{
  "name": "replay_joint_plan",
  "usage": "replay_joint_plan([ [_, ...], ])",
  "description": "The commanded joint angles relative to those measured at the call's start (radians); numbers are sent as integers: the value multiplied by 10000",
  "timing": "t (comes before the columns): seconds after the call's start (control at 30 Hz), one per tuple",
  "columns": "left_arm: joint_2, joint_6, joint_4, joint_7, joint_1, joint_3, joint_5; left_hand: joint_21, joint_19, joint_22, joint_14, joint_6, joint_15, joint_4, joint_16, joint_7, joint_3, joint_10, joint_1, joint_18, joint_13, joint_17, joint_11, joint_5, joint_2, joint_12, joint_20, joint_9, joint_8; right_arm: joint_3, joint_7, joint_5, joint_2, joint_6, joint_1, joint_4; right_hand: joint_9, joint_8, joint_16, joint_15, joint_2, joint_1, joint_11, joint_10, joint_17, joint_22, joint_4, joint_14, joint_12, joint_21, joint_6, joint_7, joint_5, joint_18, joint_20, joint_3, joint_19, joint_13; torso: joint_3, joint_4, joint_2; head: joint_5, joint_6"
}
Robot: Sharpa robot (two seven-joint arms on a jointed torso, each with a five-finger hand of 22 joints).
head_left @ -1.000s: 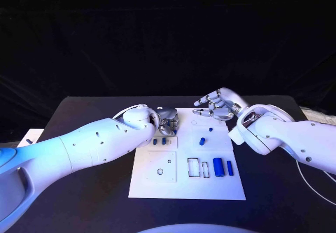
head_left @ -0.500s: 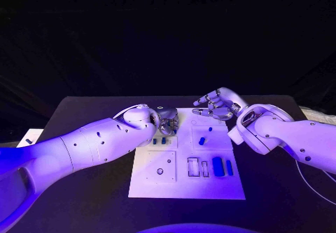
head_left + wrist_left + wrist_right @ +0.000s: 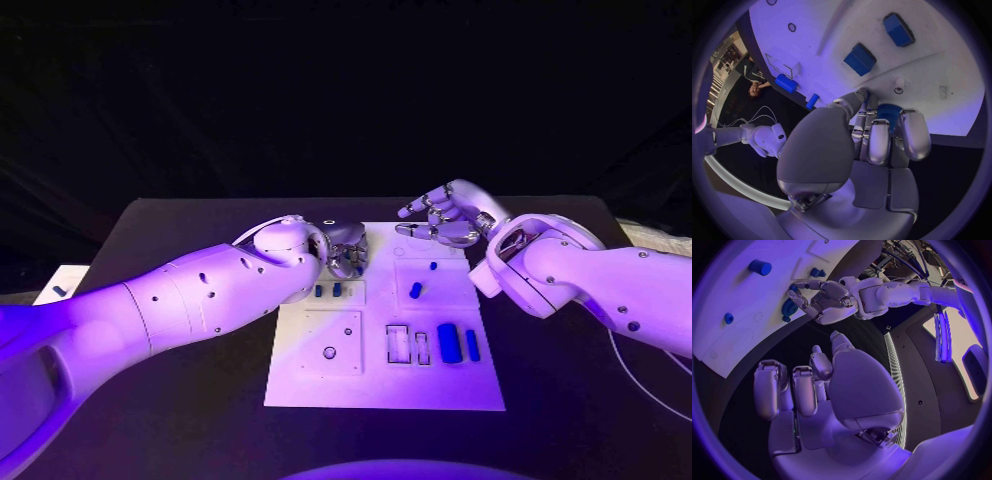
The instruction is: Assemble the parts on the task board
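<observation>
Left hand is being kept curled round a blue part at the board's far left corner, unmoved; seating seems unfinished. Right hand is being held curled, empty, beyond the board.

Task board lay mid worktop. Left hand sat over board's far-left corner, right hand just past its far edge. Parts lay near board's right edge.
</observation>
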Motion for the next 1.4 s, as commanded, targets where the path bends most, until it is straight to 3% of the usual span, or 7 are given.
replay_joint_plan([
  [0.03, -45, -391, 15, 223, -16, 20, 287, 73, 60, 64, 371, 81, -75, -4, -11, -3, 96, 77, -26, -104, -17, -22, -10, 0, -11, -61, -42, -2, 12, 0, 17, -107, 10, 61, -5, 12, 9, -18, -44, -70, 82, 16, -28, -45, 1422, 12, -18, 772, -29, -35, 54, 26, 65, 64, -20, -15, -47, -18, -1, -6, 2, -12, 9],
  [0.2, -223, -763, 200, 242, -19, 56, 523, 141, 70, 139, 363, 79, -50, -72, -14, 39, 235, 115, -205, -119, -65, -99, 21, -15, -100, -255, -32, -65, -87, 0, 17, -107, 7, 57, -5, 2, 9, -18, -44, -70, 82, 16, -28, -45, 1422, 12, -18, 772, -29, -35, 54, 26, 65, 64, -20, -15, -47, -18, -4, 3, 0, -44, 35],
  [0.43, -704, -1172, 708, 196, -13, 286, 965, 171, 75, 173, 358, 84, -35, -87, -16, 59, 270, 135, -327, -126, -86, -145, 44, -24, -158, -353, -18, -97, -136, 0, 10, -107, 4, 66, -5, -38, 11, -15, -48, -70, 87, 15, -28, -45, 1418, 12, -16, 771, -30, -36, 61, 25, 68, 64, -20, -15, -46, -20, 8, 28, -22, -46, 57],
  [0.57, -1173, -1248, 1216, 96, -4, 461, 1484, 173, 74, 178, 356, 97, -32, -88, -19, 59, 273, 156, -367, -126, -89, -165, 45, -28, -173, -375, -14, -104, -145, 0, 9, -102, 22, 81, -8, -89, 11, -15, -48, -70, 87, 15, -28, -45, 1418, 12, -16, 771, -30, -36, 61, 25, 68, 64, -20, -15, -46, -20, -2, 32, -14, -23, 89],
  [0.73, -1672, -1082, 1564, -79, 27, 560, 1859, 177, 75, 184, 355, 108, -32, -90, -17, 57, 272, 171, -397, -126, -92, -173, 45, -30, -186, -393, -11, -110, -151, 0, 5, -97, 22, 91, -12, -115, 11, -15, -48, -70, 87, 15, -28, -45, 1418, 12, -16, 771, -30, -36, 61, 25, 68, 64, -20, -15, -46, -20, 6, 63, -23, -22, 108],
  [1.0, -2023, -614, 1608, -238, 36, 568, 2033, 200, 81, 205, 354, 121, -32, -91, -16, 50, 272, 189, -427, -131, -93, -183, 41, -32, -197, -410, -9, -115, -157, 0, -8, -95, 20, 104, -15, -124, 11, -15, -48, -70, 87, 15, -28, -45, 1418, 12, -16, 771, -30, -36, 61, 25, 68, 64, -20, -15, -46, -20, -10, 94, -27, -43, 77],
  [1.4, -1935, -417, 1420, -227, -34, 419, 1495, 215, 84, 219, 351, 122, -32, -91, -20, 42, 269, 199, -455, -133, -95, -199, 38, -35, -206, -428, -8, -121, -167, 0, -9, -94, 62, 127, -27, -132, 11, -15, -48, -70, 87, 15, -28, -45, 1418, 12, -16, 771, -30, -36, 61, 25, 68, 64, -20, -15, -46, -20, 2, 84, -28, 19, 58],
])
